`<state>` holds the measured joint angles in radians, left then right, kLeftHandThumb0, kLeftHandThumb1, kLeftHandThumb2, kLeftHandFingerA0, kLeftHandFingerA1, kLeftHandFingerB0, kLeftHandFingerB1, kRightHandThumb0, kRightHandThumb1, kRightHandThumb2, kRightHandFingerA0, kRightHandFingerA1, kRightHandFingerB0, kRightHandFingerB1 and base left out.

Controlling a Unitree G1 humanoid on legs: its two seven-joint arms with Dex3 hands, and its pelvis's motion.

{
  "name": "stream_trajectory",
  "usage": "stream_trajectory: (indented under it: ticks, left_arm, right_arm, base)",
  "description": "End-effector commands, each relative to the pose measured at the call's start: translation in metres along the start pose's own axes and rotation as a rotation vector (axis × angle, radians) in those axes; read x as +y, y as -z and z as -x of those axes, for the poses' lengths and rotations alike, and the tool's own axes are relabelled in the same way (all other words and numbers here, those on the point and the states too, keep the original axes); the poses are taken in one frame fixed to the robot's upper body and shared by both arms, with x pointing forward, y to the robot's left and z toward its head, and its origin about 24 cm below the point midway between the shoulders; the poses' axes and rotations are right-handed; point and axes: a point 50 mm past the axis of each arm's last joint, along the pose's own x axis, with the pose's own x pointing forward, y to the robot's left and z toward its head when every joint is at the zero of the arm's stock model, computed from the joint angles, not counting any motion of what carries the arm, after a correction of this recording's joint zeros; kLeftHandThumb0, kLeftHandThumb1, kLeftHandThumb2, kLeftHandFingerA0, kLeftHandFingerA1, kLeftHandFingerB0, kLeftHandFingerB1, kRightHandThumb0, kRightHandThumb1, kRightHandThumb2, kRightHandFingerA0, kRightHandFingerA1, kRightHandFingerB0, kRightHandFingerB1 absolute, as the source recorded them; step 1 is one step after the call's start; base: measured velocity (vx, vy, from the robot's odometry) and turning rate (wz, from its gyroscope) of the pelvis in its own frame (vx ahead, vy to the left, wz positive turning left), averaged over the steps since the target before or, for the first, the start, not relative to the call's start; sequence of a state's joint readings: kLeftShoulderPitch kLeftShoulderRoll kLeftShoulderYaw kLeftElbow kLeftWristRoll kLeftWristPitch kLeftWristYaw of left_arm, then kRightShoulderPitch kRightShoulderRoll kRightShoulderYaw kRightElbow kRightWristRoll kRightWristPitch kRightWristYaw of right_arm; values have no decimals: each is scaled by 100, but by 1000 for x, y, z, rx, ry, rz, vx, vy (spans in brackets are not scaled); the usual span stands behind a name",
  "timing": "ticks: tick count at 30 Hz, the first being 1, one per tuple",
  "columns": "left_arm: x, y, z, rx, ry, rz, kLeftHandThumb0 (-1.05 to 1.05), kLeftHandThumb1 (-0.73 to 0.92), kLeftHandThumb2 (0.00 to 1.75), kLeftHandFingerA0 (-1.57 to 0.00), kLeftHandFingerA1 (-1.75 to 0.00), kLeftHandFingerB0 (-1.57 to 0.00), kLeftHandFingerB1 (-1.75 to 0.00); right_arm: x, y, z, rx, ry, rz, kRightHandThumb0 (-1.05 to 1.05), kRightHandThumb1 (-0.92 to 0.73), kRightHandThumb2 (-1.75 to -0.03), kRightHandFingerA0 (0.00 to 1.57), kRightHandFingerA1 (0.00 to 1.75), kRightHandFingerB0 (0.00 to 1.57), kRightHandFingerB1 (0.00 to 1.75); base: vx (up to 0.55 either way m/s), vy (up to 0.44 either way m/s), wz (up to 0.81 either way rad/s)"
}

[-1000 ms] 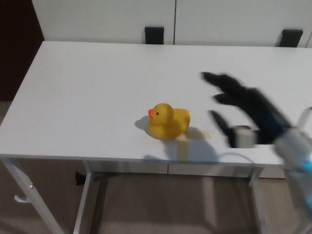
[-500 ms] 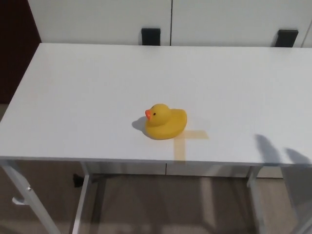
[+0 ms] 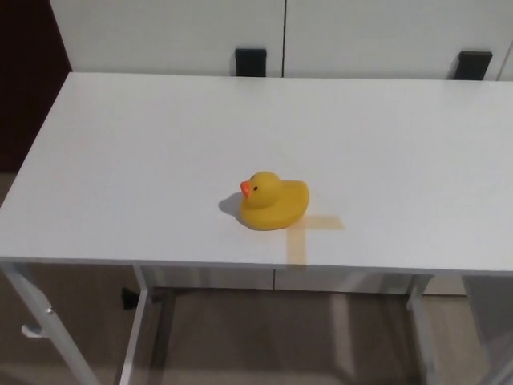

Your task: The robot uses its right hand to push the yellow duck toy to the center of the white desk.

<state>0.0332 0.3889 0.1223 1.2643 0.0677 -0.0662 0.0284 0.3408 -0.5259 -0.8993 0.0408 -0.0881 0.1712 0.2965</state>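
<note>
No brand, label or writing can be read on anything here. The yellow duck toy (image 3: pixel 274 202) is a glossy rubber duck with a rounded head, an orange beak and a small black eye; it sits upright with its beak toward the robot's left and its tail toward the right. It stands on the white counter (image 3: pixel 144 152), near the middle of the width but closer to the near edge than to the far one. A faint shadow falls on the surface just left of it. Just beside its tail, a tan tape mark (image 3: pixel 309 233) lies flat on the counter, with one strip running to the right and another running down to the near edge. Neither robot hand shows, so the state of their fingers cannot be told. Two black brackets (image 3: pixel 250 62) sit behind the far edge against white panels.
</note>
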Motion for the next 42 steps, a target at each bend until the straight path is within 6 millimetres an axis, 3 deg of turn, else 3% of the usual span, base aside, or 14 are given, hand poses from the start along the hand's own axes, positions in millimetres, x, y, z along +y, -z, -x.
stream_trajectory:
  ticks: [1,3,4,7,11,13,14,16,17,22,25,34,39,42]
  left_arm:
    - [10,0,1,-28,-31,37,-18,64,76,-80,-82,-78,-91]
    - [10,0,1,-32,-29,31,-18,64,76,-80,-82,-78,-91]
    - [9,0,1,-33,-27,20,-17,64,73,-80,-78,-77,-89]
    - [8,0,1,-32,-27,10,-17,65,75,-78,-76,-76,-88]
    - [9,2,1,-26,-35,24,-14,65,77,-78,-78,-74,-89]
    - [11,2,1,-30,-37,29,-13,63,77,-78,-79,-75,-90]
    - [11,2,1,-26,-38,25,-15,64,73,-83,-80,-79,-89]
    - [11,3,1,-21,-40,20,-15,64,73,-83,-80,-79,-89]
    - [11,3,1,-21,-39,20,-14,64,76,-81,-80,-77,-88]
    - [11,0,1,-29,-35,15,-17,65,73,-80,-77,-78,-88]
    - [11,-2,0,-29,-37,22,-14,63,78,-81,-78,-81,-90]
    - [12,-6,0,-41,-40,4,-16,63,76,-80,-79,-83,-95]
    - [12,-6,0,-42,-38,30,-15,61,81,-79,-82,-83,-96]
    - [10,-7,-1,-42,-39,27,-13,58,81,-83,-83,-83,-94]
  right_arm:
    - [-1,100,24,212,270,-110,-24,-63,-75,47,78,8,56]
    - [8,107,24,228,264,-103,-24,-63,-75,47,78,8,56]
    - [17,112,26,251,266,-102,-4,-43,-91,50,80,10,56]
    - [33,123,32,284,271,-106,0,-38,-103,57,77,18,59]
    - [48,140,42,343,195,-106,-2,-41,-104,71,80,31,63]
    - [53,145,45,366,150,-113,-2,-44,-95,77,70,38,56]
    - [56,147,46,372,112,-111,-14,-53,-79,89,65,53,56]
    - [60,149,47,378,68,-107,-14,-53,-79,89,65,53,56]
    - [65,152,48,396,-9,-110,-3,-38,-108,91,61,57,54]
    - [77,158,50,439,-221,-70,3,-34,-102,99,52,66,45]
    - [81,156,48,428,-266,-39,4,-30,-114,98,52,66,48]
    - [84,163,56,453,-328,-3,3,-34,-108,98,50,59,47]
    - [87,163,52,469,-337,-25,-6,-45,-84,97,53,55,48]
    - [88,161,47,467,-331,-17,-7,-41,-102,97,53,59,49]
  base:
    - [0,0,-8]
    - [0,0,0]
    - [0,0,0]
    - [0,0,0]
    - [0,0,0]
    - [0,0,0]
    - [0,0,0]
    - [0,0,0]
    - [0,0,0]
    - [0,0,0]
    - [0,0,0]
    - [0,0,0]
    - [0,0,0]
    - [0,0,0]
